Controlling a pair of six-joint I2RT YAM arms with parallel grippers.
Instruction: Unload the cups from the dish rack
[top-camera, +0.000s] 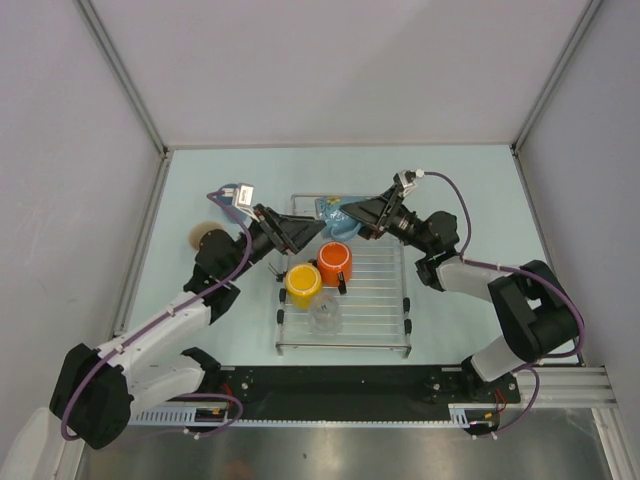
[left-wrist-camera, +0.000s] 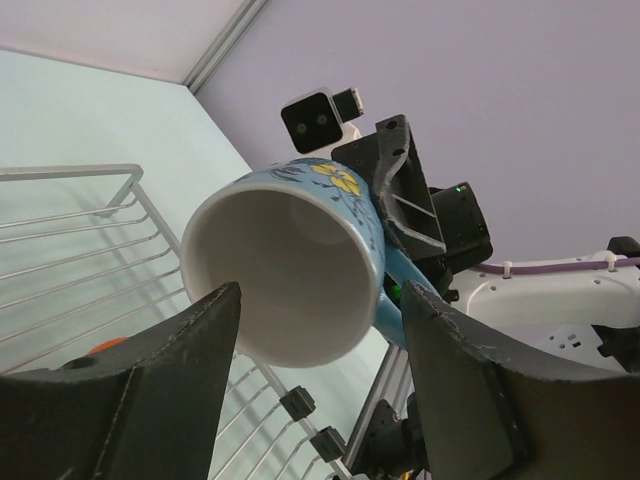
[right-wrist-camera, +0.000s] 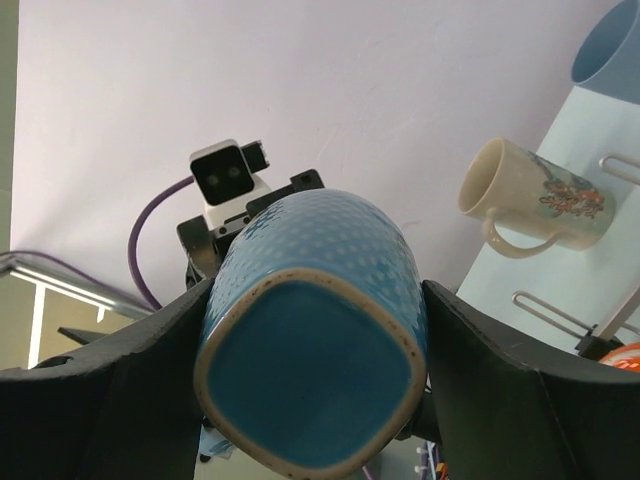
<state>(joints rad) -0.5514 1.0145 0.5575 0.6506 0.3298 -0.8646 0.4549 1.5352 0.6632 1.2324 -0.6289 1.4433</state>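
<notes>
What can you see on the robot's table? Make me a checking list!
Surface: pale green table.
Job's things: dish rack holds yellow cup, orange mug and clear glass. A blue cup is in the air above it. The beige cup is on the table. A second blue cup is at the picture's edge, placement unclear.
Clutter: nothing seen.
Grippers: right gripper is shut on the blue cup. The left gripper has its jaws either side of the cup's mouth, grip unclear.
Cables: purple cable on the arms.
Surroundings: plain walls.
</notes>
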